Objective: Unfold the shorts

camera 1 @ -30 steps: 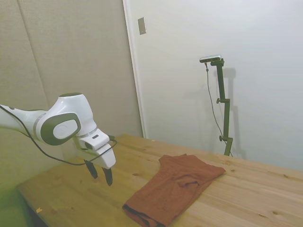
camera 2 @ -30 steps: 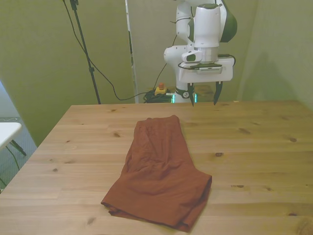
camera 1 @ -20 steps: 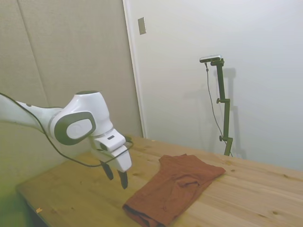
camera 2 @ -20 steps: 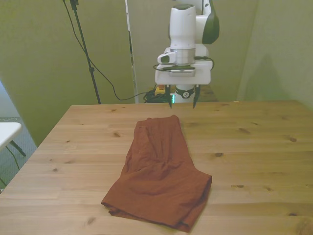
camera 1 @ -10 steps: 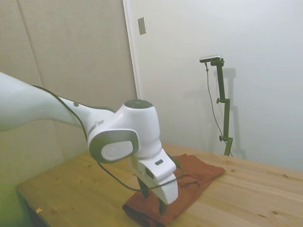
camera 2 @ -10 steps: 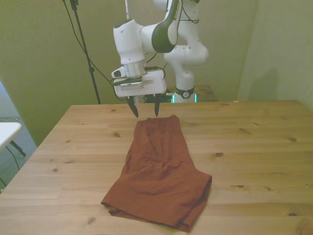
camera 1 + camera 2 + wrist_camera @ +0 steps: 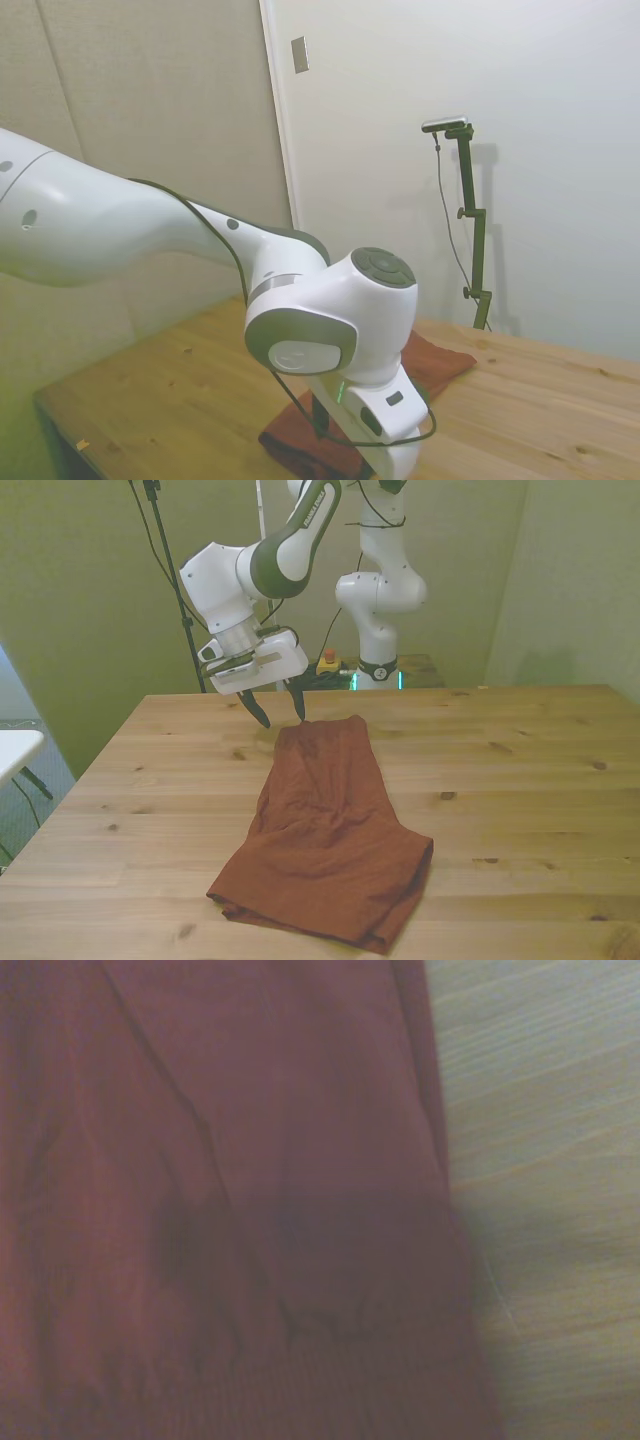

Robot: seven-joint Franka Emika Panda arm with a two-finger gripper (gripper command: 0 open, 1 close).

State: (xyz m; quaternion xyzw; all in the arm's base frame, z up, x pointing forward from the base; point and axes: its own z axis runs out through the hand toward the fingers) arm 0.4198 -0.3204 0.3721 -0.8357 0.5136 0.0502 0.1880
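Observation:
The rust-brown shorts (image 7: 325,830) lie folded on the wooden table (image 7: 520,780), running from the far middle toward the near edge. My gripper (image 7: 277,717) hangs open just above the table at the shorts' far corner, on the front view's left side of it, tilted. In the side view the arm's big white joint (image 7: 330,340) covers most of the shorts (image 7: 440,358), and only one dark finger shows there. The wrist view is filled by wrinkled rust fabric (image 7: 220,1200) with a strip of bare wood (image 7: 550,1160) beside its edge.
A dark tripod leg with a cable (image 7: 175,590) stands behind the table on the front view's left. Bare wood lies on both sides of the shorts.
The arm has swung further toward the front view's left and dropped slightly, tilting the gripper. In the side view it has come closer to the camera and now hides more of the shorts.

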